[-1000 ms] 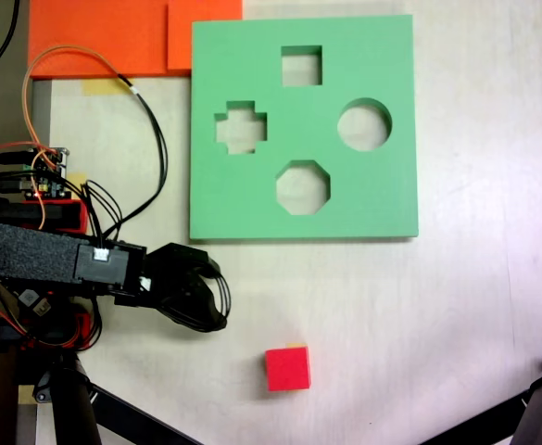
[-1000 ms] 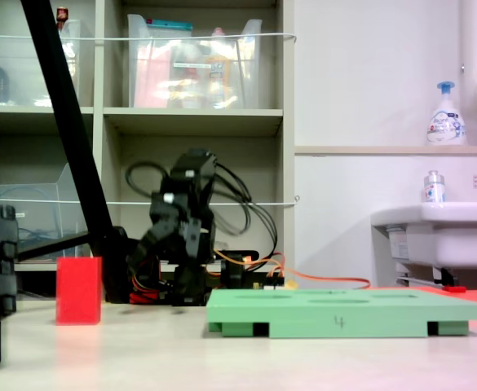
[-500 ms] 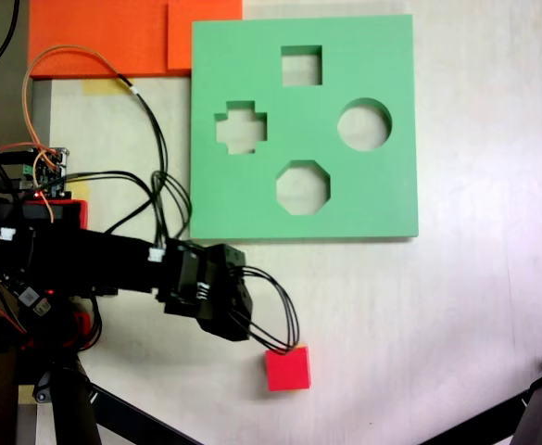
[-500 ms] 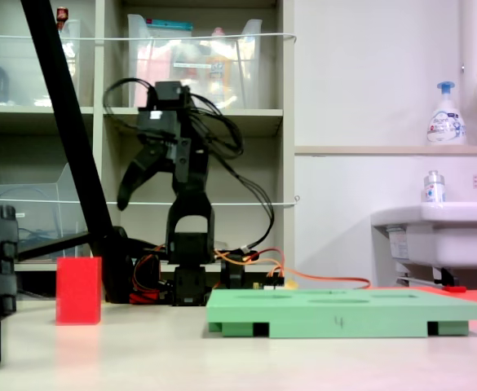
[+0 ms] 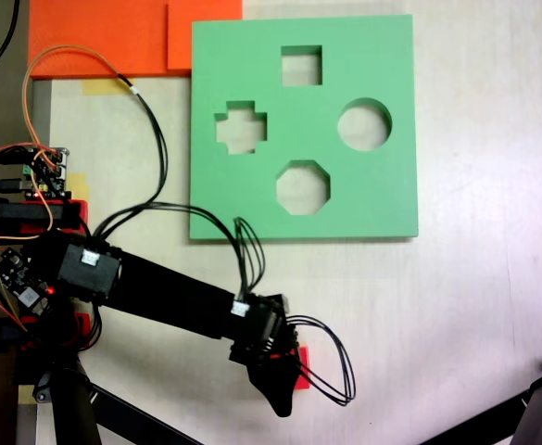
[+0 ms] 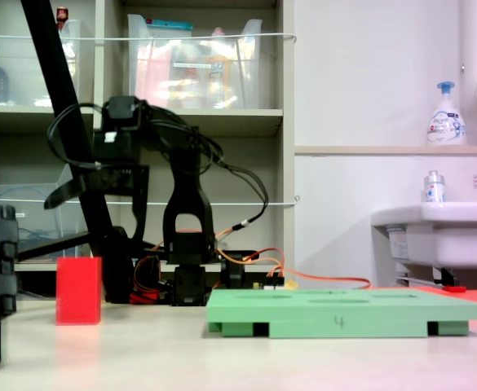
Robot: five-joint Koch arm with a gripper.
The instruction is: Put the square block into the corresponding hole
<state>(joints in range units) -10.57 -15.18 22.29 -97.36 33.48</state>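
Second exterior view is showing the gripper (image 6: 99,183) hanging well above the square block (image 6: 78,291), jaws spread wide and empty. It is probably lining up a grasp near the table's (image 5: 493,306) edge, well apart from the corresponding hole (image 5: 301,66).

orange foam sheets (image 5: 113,37): upper left, first exterior view | shelf unit (image 6: 197,122) holding clear bins (image 6: 193,73): upper left, second exterior view | soap bottle (image 6: 446,114) (pump top): upper right | white sink (image 6: 438,232): right edge

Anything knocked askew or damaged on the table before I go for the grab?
Nothing stands out. The red cube stands upright on the table, the green board lies flat with its square hole clear, and the hand hovers above the cube.
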